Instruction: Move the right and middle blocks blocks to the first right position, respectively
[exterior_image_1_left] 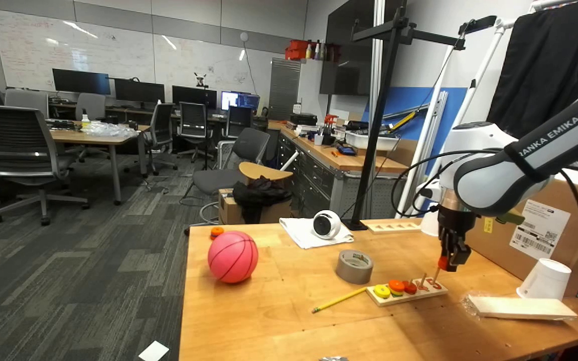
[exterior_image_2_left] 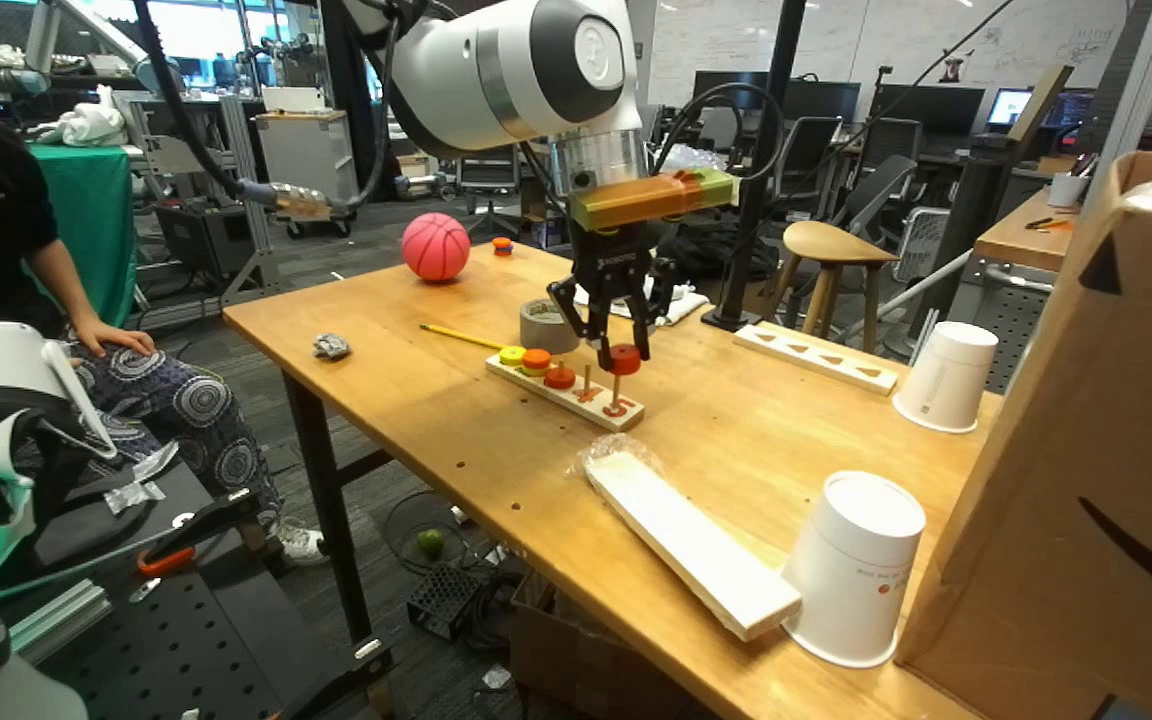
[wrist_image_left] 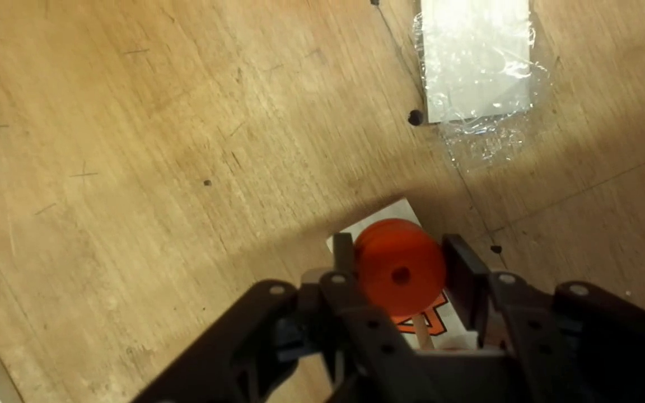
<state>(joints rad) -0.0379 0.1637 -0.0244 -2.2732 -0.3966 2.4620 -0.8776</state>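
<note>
My gripper (exterior_image_2_left: 625, 355) is shut on a red round block (wrist_image_left: 401, 274), one finger pad on each side. The block hangs level at the tip of the end peg (exterior_image_2_left: 617, 392), beside the printed 5; I cannot tell whether the peg enters its hole. That peg rises from the wooden number board (exterior_image_1_left: 384, 302). Beside it, the peg at the 4 (exterior_image_2_left: 588, 378) is bare. Farther along the board sit another red block (exterior_image_2_left: 559, 377), an orange block (exterior_image_2_left: 536, 357) on top of a stack, and a yellow block (exterior_image_2_left: 513, 354) at the far end.
A tape roll (exterior_image_1_left: 354, 266) and a pencil (exterior_image_1_left: 339, 301) lie close to the board. Nearby is a plastic-wrapped wooden piece (exterior_image_2_left: 686, 540). White cups (exterior_image_2_left: 856, 570) stand by a cardboard box (exterior_image_2_left: 1066, 450). A pink ball (exterior_image_1_left: 233, 256) and a slotted strip (exterior_image_2_left: 816, 357) lie farther off.
</note>
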